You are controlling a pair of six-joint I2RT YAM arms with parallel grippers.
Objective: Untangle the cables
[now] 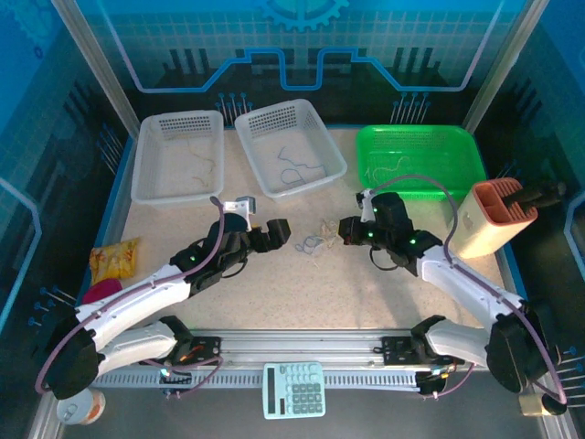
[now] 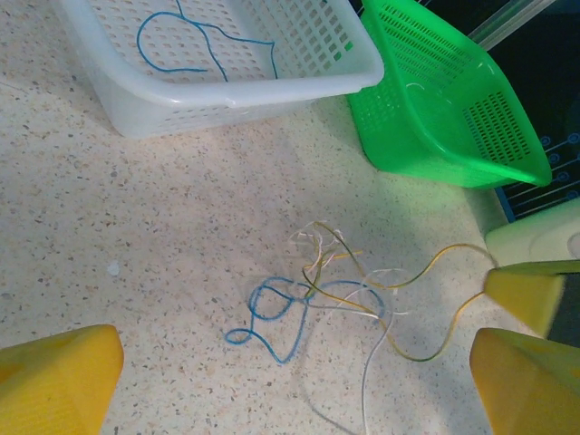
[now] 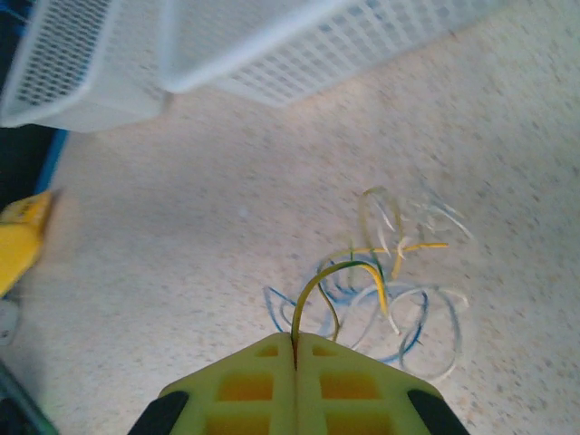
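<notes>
Right wrist view: the fingers [image 3: 240,376] of the right gripper [image 3: 294,340] are pressed flat together, pinching a yellow cable [image 3: 353,264] in the seam between the pads. From there it arches up and away into the tangle of cables [image 3: 399,299], a loose knot of blue, whitish and yellow loops lying on the speckled tabletop [image 3: 181,208] just beyond the fingertips. Two white baskets [image 3: 299,50] line the far edge of the view.

Left wrist view: the left gripper [image 2: 294,349] is spread wide, one yellow pad in each near corner, and holds nothing. The tangle lies on the table between and just beyond the pads. A blue cable [image 2: 272,317] curls on its left side and a white cable [image 2: 363,399] trails toward the near edge. The yellow cable loops off to the right, up to the closed tip of the right gripper at the right edge. Farther off stand a white basket [image 2: 236,95] with a blue cable in it and, to its right, a green basket [image 2: 435,118].

Top view: both arms reach toward the middle of the table. The tangle sits between the two grippers, the left one just to its left and the right one just to its right. Along the far side are the two white baskets and the green one, each with a thin cable inside. A calculator [image 1: 294,389] lies on the near rail and a yellow snack packet [image 1: 114,259] lies near the left edge.
</notes>
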